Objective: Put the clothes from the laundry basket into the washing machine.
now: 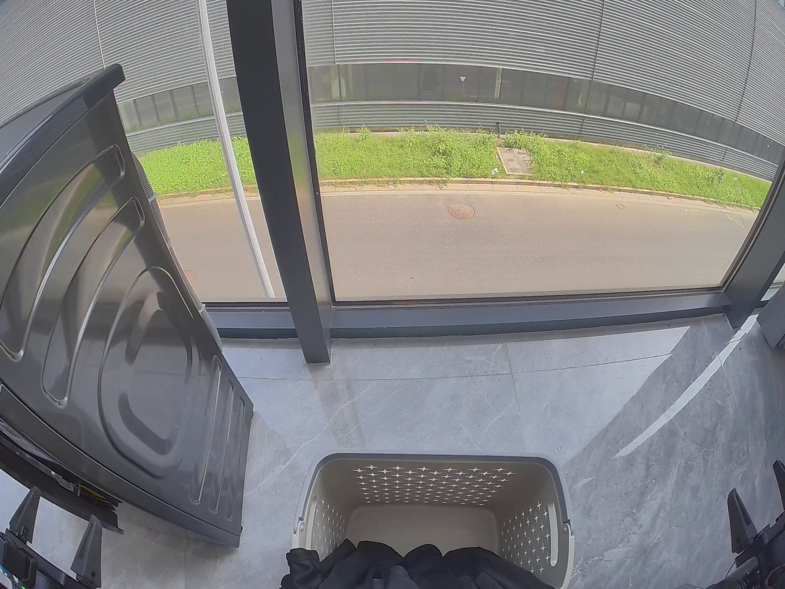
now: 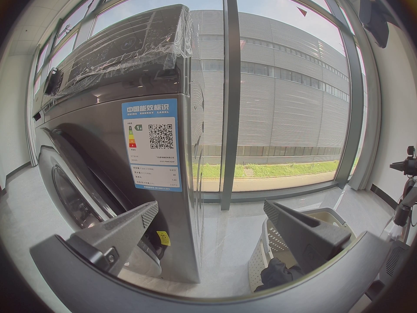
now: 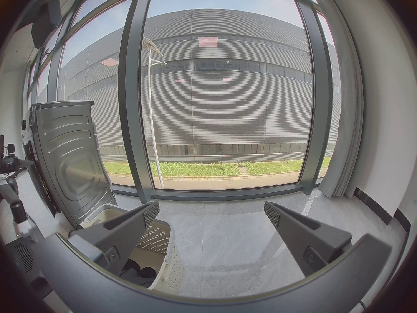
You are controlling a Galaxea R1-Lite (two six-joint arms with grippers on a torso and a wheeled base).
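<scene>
A beige laundry basket (image 1: 540, 525) stands on the floor at the bottom centre of the head view, with black clothes (image 1: 409, 570) piled at its near side. The dark grey washing machine (image 1: 106, 345) stands to its left; its round front door (image 2: 74, 196) faces away from the basket. My left gripper (image 1: 57, 533) is open and empty at the lower left, near the machine's front corner. My right gripper (image 1: 760, 505) is open and empty at the lower right, right of the basket (image 3: 165, 244). The clothes (image 2: 278, 272) also lie dark inside the basket (image 2: 260, 257) in the left wrist view.
A large floor-to-ceiling window with a dark vertical pillar (image 1: 278, 165) stands just behind the basket. Grey marble floor (image 1: 638, 419) lies open to the right of the basket. A white wall (image 3: 386, 122) and curtain close the right side.
</scene>
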